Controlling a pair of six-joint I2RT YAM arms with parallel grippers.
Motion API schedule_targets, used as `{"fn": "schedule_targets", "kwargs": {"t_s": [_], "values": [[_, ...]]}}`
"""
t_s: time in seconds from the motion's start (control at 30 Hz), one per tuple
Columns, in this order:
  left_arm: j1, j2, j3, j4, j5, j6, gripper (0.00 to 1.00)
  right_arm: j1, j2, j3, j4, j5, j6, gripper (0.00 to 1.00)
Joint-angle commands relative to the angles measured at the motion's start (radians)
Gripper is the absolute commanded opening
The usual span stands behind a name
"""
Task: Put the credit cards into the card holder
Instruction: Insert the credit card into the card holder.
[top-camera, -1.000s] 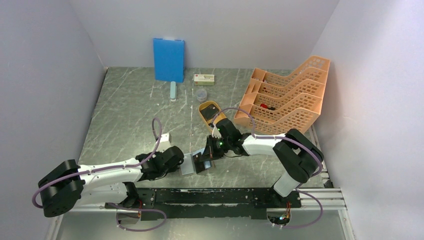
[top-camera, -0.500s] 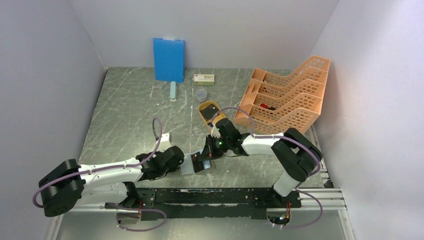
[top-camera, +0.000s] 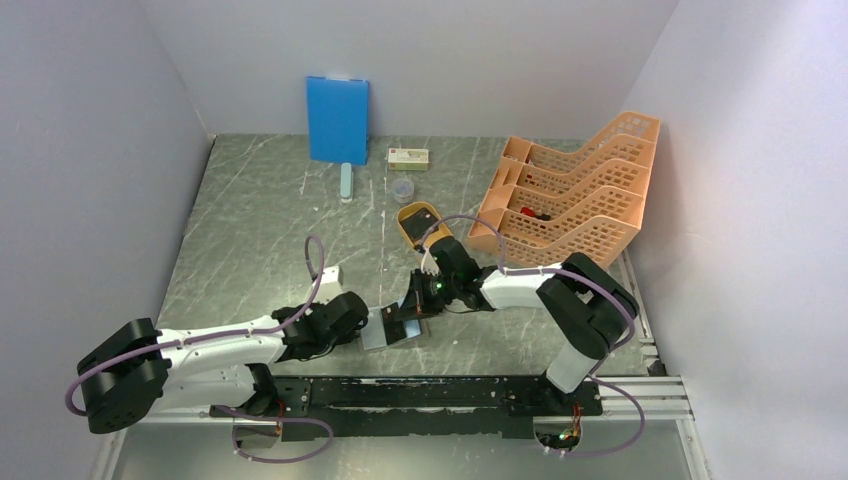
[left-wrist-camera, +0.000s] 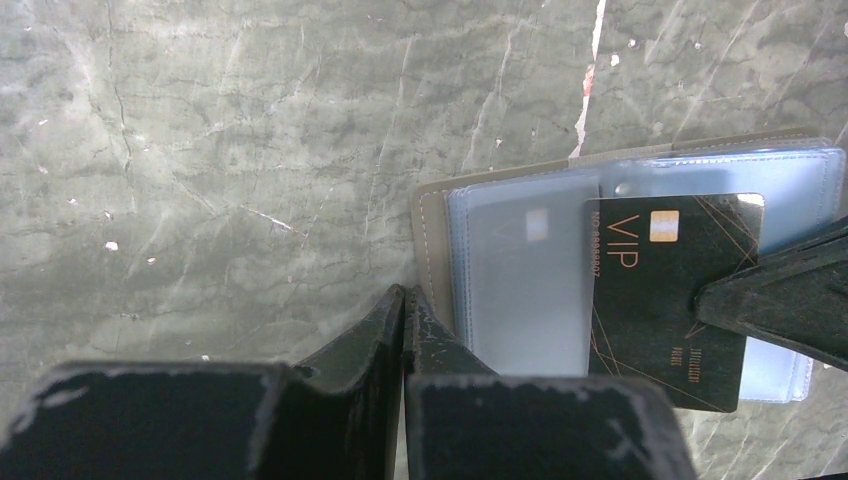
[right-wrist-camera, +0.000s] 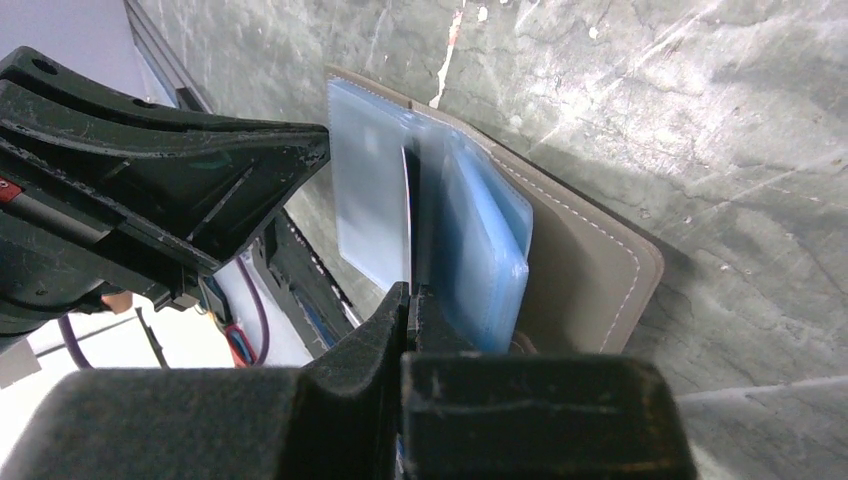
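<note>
The card holder (top-camera: 378, 329) lies open on the table near the front edge, taupe outside with pale blue plastic sleeves (left-wrist-camera: 520, 280). My left gripper (left-wrist-camera: 405, 308) is shut, with its tips resting on the holder's left edge. My right gripper (right-wrist-camera: 408, 300) is shut on a black VIP credit card (left-wrist-camera: 665, 290). It holds the card edge-on (right-wrist-camera: 408, 215) between the sleeves of the holder (right-wrist-camera: 585, 270). In the top view the right gripper (top-camera: 410, 318) is just right of the left gripper (top-camera: 362, 330). No stack of cards is clearly visible.
An orange oval tray (top-camera: 404, 226) with something dark inside sits behind the right arm. An orange file rack (top-camera: 575, 195) stands at the right. A blue board (top-camera: 337, 120), a white-and-green box (top-camera: 408, 157), a small clear cup (top-camera: 402, 189) and a pale bar (top-camera: 346, 182) are at the back.
My right gripper has shifted slightly left with the card, further over the open holder. The left gripper and the holder have stayed in place.
</note>
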Motion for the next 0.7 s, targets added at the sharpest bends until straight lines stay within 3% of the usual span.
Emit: {"fn": "schedule_targets", "kwargs": {"t_s": [0.0,0.67], "values": [[0.004,0.028,-0.031,-0.036,0.043,0.005,0.08,-0.005,0.02,0.002,0.023,0.052,-0.011,0.0],[0.004,0.039,-0.046,-0.01,0.07,0.002,0.07,0.045,0.064,-0.026,0.106,0.071,0.057,0.0]]}}
